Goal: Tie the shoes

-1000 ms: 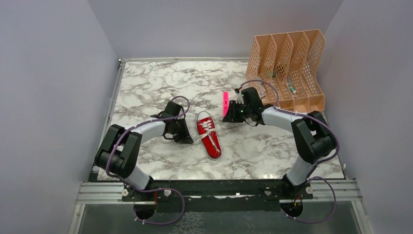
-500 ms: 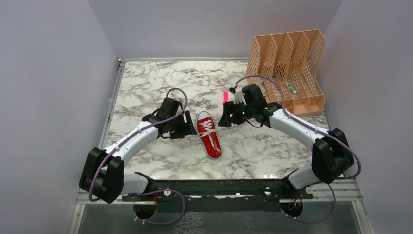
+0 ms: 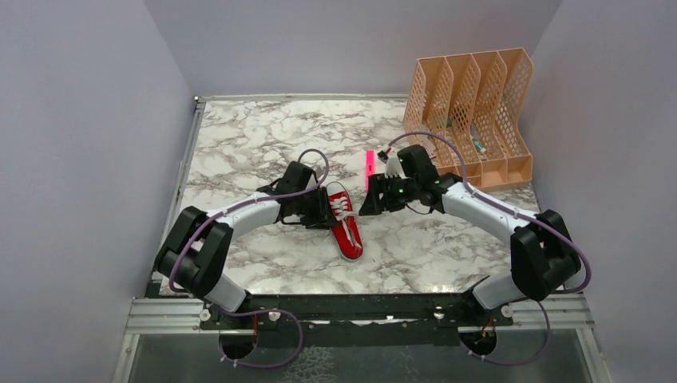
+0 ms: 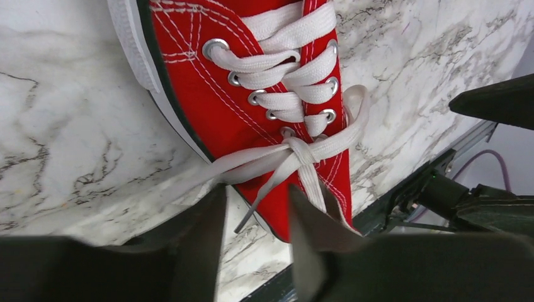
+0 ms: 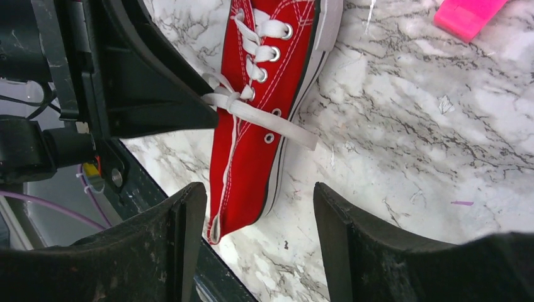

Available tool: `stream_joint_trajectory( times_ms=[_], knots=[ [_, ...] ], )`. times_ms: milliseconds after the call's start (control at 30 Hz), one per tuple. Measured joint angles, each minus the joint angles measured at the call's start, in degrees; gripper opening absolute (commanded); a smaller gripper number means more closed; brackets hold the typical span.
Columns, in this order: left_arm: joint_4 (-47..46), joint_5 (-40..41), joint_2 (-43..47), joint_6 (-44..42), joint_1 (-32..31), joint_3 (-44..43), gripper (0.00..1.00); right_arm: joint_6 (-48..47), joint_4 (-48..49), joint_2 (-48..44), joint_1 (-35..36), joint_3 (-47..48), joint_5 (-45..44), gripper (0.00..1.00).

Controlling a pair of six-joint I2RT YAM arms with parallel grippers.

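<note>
Between the left end effector's [image 4: 255, 211] spread fingers [image 4: 204, 220], one loose end of the white laces [image 4: 302, 151] trails down off the sneaker's side. The jaws stand apart with nothing pinched, apparently so they can close on that strand. Across the shoe, the right end effector [image 5: 258, 211] is likewise released. It hangs wide above the heel half, where the other lace end lies flat over the rubber sole edge onto the worktop [image 3: 263, 144]. Each arm thus lines up with its own strand, which would suit pulling the two ends in opposite directions. The ends cross just below the last eyelets in what looks like a first half-knot, though the wrist views do not make that certain.

The red sneaker [image 3: 345, 227] lies sole-down at mid-worktop between both end effectors. Its long axis runs near to far, with the white toe cap pointing away from the arm bases and slightly left, and the heel nearer the bases. Just beyond the toe lies a pink marker [image 3: 370, 163]. A peach file organizer [image 3: 471, 88] stands well apart at the far right.
</note>
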State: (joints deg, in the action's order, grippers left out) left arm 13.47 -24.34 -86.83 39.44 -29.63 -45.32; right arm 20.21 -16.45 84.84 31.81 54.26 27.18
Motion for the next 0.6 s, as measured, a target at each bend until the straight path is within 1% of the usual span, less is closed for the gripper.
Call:
stream_joint_trajectory(
  times_ms=[33,133,167,300,467,600],
  knots=[
    [-0.24,-0.35,-0.44,0.00,-0.13,0.00,0.27,0.13,-0.02,-0.09,0.00,-0.26,0.13,0.67],
    [-0.50,-0.81,-0.55,0.20,-0.39,-0.02,0.05,0.46,0.04,-0.13,0.00,-0.90,0.55,0.66],
    [-0.57,-0.81,-0.50,0.15,-0.42,-0.02,0.02,0.57,0.04,-0.13,0.00,-1.01,0.70,0.66],
    [0.17,-0.76,0.66,0.17,-0.50,0.02,0.00,0.81,0.15,-0.13,0.00,-1.20,1.27,0.68],
    [2.60,-0.83,6.71,0.20,-0.50,1.70,0.00,1.86,1.62,0.33,0.00,-1.20,1.79,0.69],
    [3.93,-1.25,9.05,0.22,-0.50,4.04,0.00,2.75,3.08,2.40,0.00,-1.18,2.08,0.69]
  ],
)
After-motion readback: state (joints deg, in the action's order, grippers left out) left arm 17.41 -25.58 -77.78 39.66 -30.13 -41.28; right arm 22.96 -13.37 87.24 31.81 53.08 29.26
